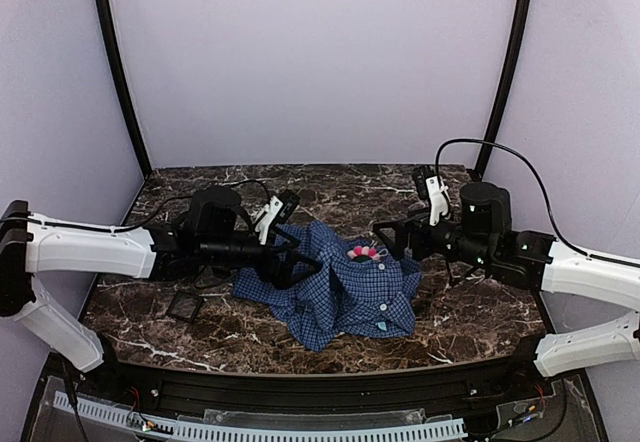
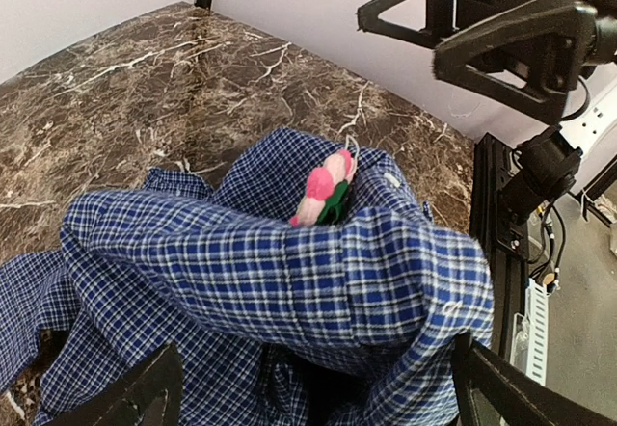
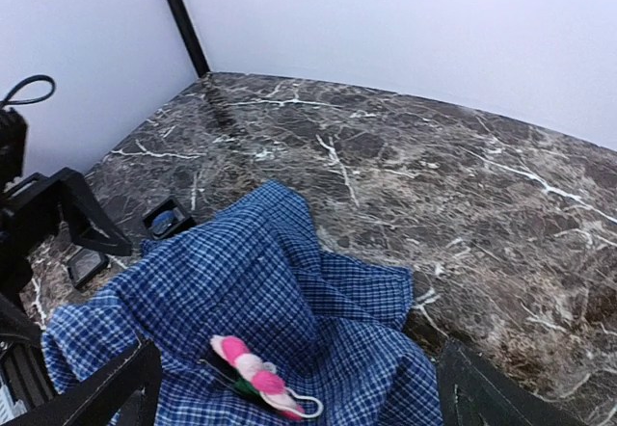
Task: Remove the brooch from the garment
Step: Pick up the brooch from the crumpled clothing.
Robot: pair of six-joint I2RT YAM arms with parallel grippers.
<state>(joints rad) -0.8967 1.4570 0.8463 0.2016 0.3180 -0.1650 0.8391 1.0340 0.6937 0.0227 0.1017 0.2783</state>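
The garment [image 1: 340, 287], a blue checked shirt, lies crumpled mid-table. The brooch [image 1: 366, 253], pink petals with a green bit, is pinned on its upper fold. My left gripper [image 1: 298, 254] is open, its jaws spread wide around the shirt's bunched left part. In the left wrist view the shirt [image 2: 289, 281] fills the gap between the jaws and the brooch [image 2: 326, 187] sits on the fold beyond. My right gripper [image 1: 392, 240] is open and empty, just right of the brooch. In the right wrist view the brooch [image 3: 255, 378] lies on the shirt [image 3: 260, 281] between the spread jaws.
A small black square tray [image 1: 187, 307] sits on the marble left of the shirt. The right wrist view shows it [image 3: 166, 219] with a second tray [image 3: 85, 264] beside it. A small light-blue tag [image 1: 381, 327] shows on the shirt's front edge. Black posts stand at the back corners.
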